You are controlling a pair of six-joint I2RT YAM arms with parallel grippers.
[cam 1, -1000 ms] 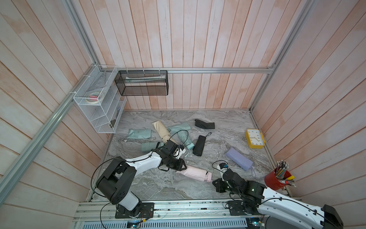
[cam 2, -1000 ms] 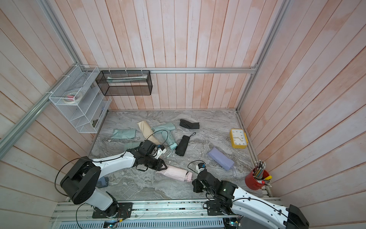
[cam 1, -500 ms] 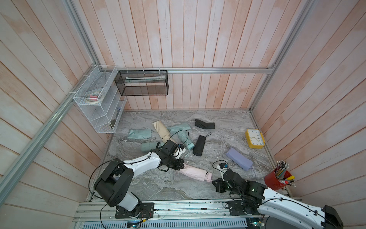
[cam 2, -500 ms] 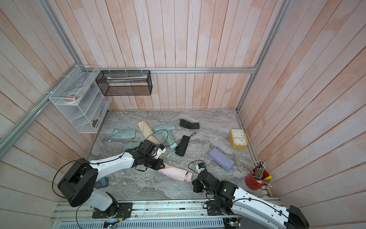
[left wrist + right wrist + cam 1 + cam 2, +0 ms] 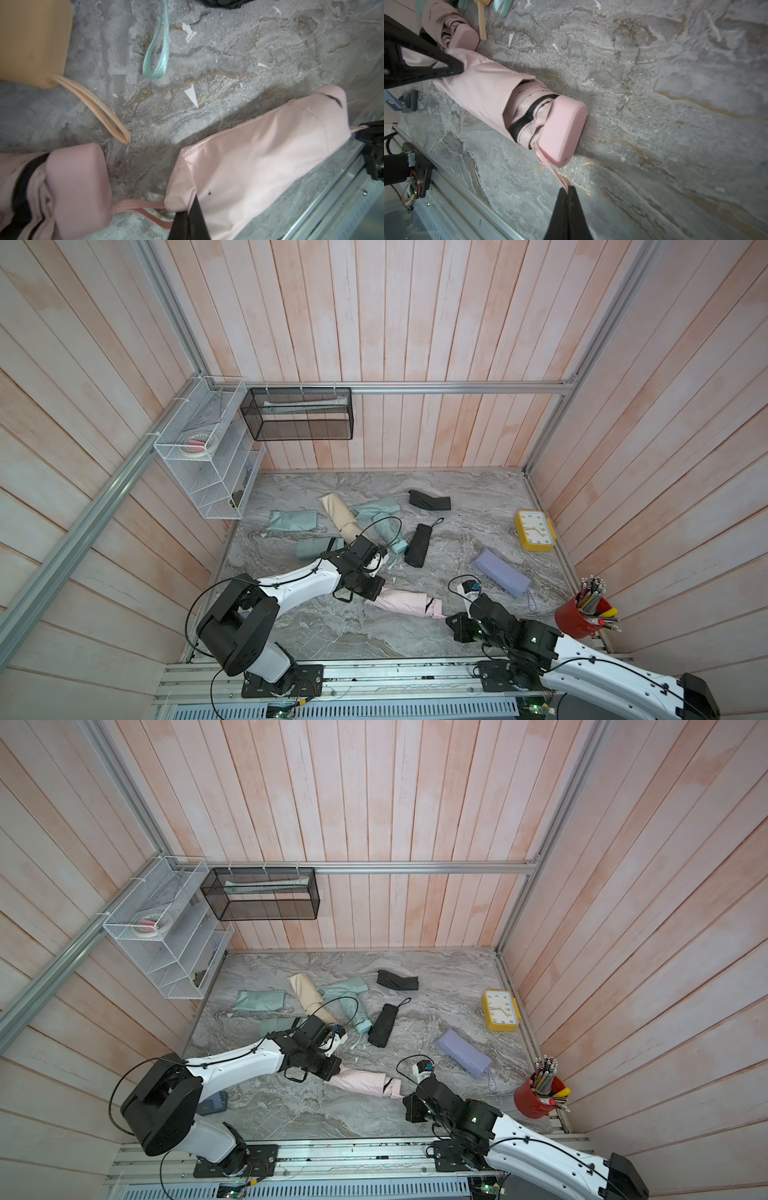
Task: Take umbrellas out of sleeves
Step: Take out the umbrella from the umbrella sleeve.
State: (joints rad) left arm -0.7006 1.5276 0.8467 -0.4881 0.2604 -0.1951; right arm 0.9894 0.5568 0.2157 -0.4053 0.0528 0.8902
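A pink umbrella lies near the table's front, still mostly inside its pink sleeve (image 5: 399, 600) (image 5: 357, 1080) (image 5: 477, 87). Its pleats, black strap and pink handle (image 5: 562, 131) (image 5: 436, 608) stick out of the open end. My right gripper (image 5: 568, 190) (image 5: 451, 620) is shut on the handle's pink wrist cord (image 5: 552, 168), which runs taut. My left gripper (image 5: 192, 207) (image 5: 376, 595) is shut on a pinch of fabric at the sleeve's closed end (image 5: 259, 145). A second, bare pink umbrella (image 5: 76, 178) lies beside that end.
Behind lie a mint umbrella (image 5: 392, 533), a black umbrella (image 5: 417, 545), a black sleeve (image 5: 429, 500), a cream bundle (image 5: 338, 512), two mint bundles (image 5: 292, 520) and a lavender one (image 5: 500, 572). At the right stand a yellow clock (image 5: 535, 530) and a red pen cup (image 5: 582, 614).
My left gripper's jaws have closed onto the sleeve's closed end. The right gripper has stayed shut on the cord, and the left arm has shifted a little to the left.
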